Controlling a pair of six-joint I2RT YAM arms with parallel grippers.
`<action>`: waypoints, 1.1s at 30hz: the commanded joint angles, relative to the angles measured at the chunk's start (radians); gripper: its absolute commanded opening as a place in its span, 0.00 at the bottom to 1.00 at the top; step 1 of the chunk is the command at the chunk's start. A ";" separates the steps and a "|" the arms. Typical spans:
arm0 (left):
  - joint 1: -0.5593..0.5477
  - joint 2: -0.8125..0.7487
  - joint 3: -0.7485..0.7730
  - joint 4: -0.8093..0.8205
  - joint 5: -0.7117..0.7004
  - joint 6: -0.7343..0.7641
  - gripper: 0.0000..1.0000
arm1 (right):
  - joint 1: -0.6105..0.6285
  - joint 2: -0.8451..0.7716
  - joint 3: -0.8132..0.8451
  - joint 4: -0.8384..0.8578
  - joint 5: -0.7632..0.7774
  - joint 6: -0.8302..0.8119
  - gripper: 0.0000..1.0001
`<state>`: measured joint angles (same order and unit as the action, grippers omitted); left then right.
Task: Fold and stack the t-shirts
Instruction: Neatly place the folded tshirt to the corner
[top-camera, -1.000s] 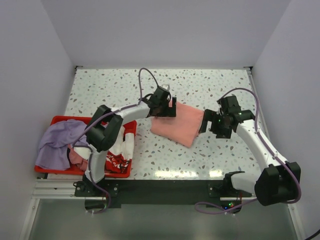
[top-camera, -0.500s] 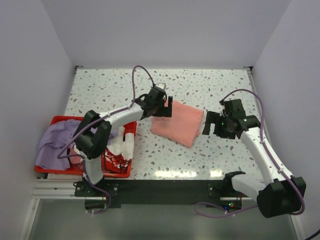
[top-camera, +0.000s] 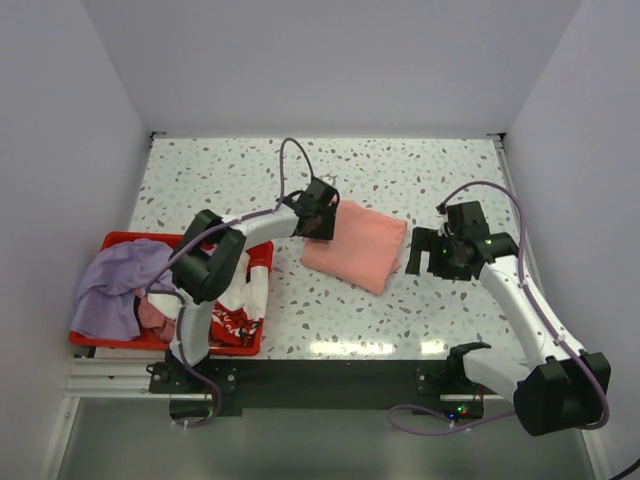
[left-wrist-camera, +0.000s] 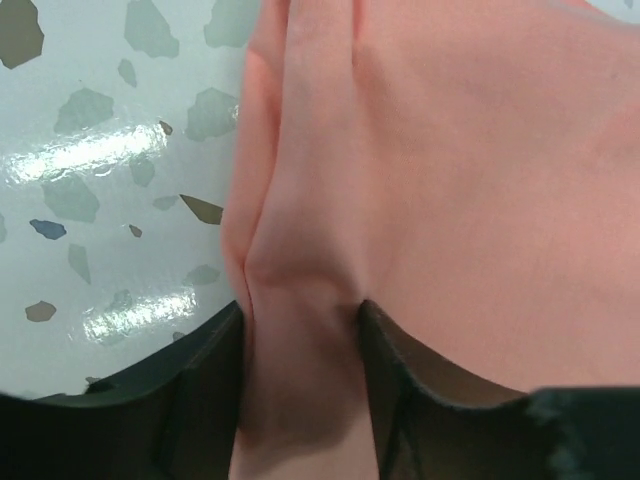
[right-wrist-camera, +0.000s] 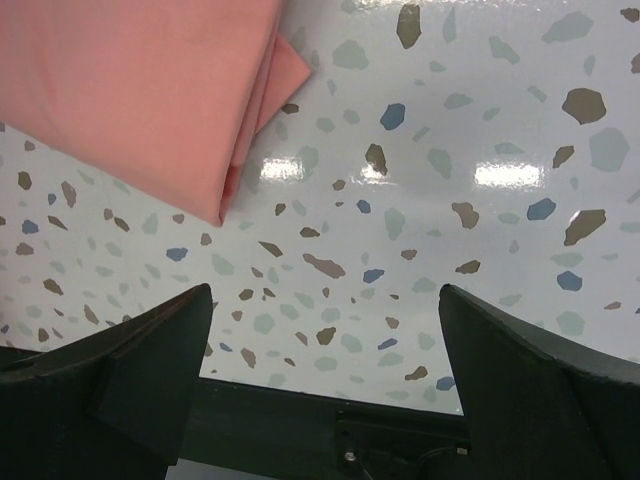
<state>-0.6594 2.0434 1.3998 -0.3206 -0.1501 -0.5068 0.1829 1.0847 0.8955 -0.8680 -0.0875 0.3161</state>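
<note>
**While only one edge was being pinched: fold judged at risk of opening**

While the left end effector (top-camera: 322, 225) was closing on a puckered fold at the left edge of the salmon-pink cloth t-shirt (top-camera: 358, 245), the right end effector (right-wrist-camera: 325, 295) hung with its fingers wide apart and nothing between them. It sat over the bare speckled white surface (top-camera: 200, 180), just off the shirt's right corner.

The pink shirt lay flat near mid-surface, folded to a rough rectangle. The lavender-purple cloth t-shirt (top-camera: 115, 285) was draped over the rim of the red plastic crate (top-camera: 120, 240) at the left. The white cloth t-shirt with red print (top-camera: 240, 300) was bunched inside the crate. Neither was folded.

Risks (judgement):
- The left wrist view did not show how many layers would be caught. If only the top layer was held, a lift would likely peel the fold open.
- With only one side held, a pull would likely drag or skew the rectangle, and the free side could sag.
- A thin pinch of soft cloth could slip out.
</note>
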 joint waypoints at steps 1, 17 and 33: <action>0.006 0.017 0.038 -0.006 0.000 0.007 0.47 | -0.002 -0.002 -0.004 0.023 0.015 -0.022 0.99; 0.067 0.109 0.228 -0.100 -0.147 0.097 0.00 | -0.002 0.007 0.003 0.029 0.049 -0.032 0.99; 0.394 0.201 0.436 -0.120 -0.154 0.447 0.00 | -0.002 0.093 0.039 0.035 0.083 -0.029 0.99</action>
<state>-0.3325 2.2578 1.7790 -0.4458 -0.2848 -0.1726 0.1833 1.1606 0.8936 -0.8532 -0.0345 0.2970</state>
